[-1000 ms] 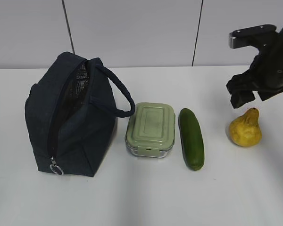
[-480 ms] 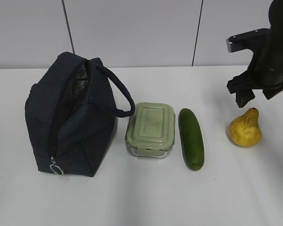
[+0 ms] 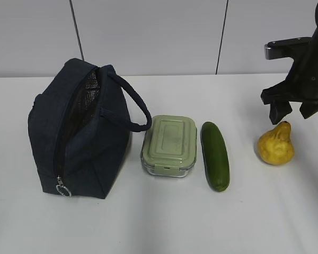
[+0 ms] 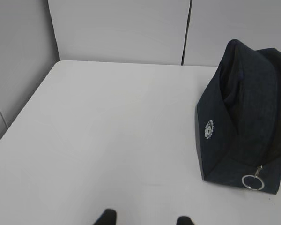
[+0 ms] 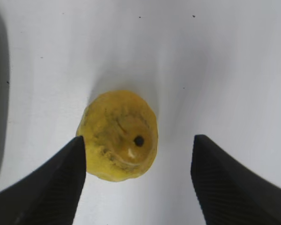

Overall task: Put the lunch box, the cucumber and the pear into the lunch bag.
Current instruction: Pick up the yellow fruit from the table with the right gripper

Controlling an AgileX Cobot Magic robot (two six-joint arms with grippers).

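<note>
Right claw (image 5: 138,178): jaws spread wide, empty, hanging straight over the pear with one finger at 9 o'clock of it and the other well off at 3 o'clock; the pear sits nearer the 9 o'clock finger.
Pear (image 3: 276,144): upright on the bench (image 3: 164,222), stem up, at the far 3 o'clock end of the row, clear of the cucumber.
Pear handling: I'd judge it firm but bruisable, lumpy and rounded, so apt to roll or tip if nudged off-centre; best taken across the broad belly below the neck, with the claw centred first.
Cucumber (image 3: 215,155): lying lengthwise just beside the lunch box, at its 3 o'clock; looks stiff, smooth and likely slippery, so a mid-length grip across its width seems right.
Lunch box (image 3: 169,144): lid on, between bag and cucumber, near the bag's handle; probably the heaviest item, hard, glass-walled, best held across its short sides.
Lunch bag (image 3: 79,132): standing at 9 o'clock of the row, zipper open, mouth gaping; soft fabric, may sag or slide when things go in.
Left claw (image 4: 145,219): only its fingertips show, apart and holding nothing, high over bare bench at 9 o'clock of the bag.
</note>
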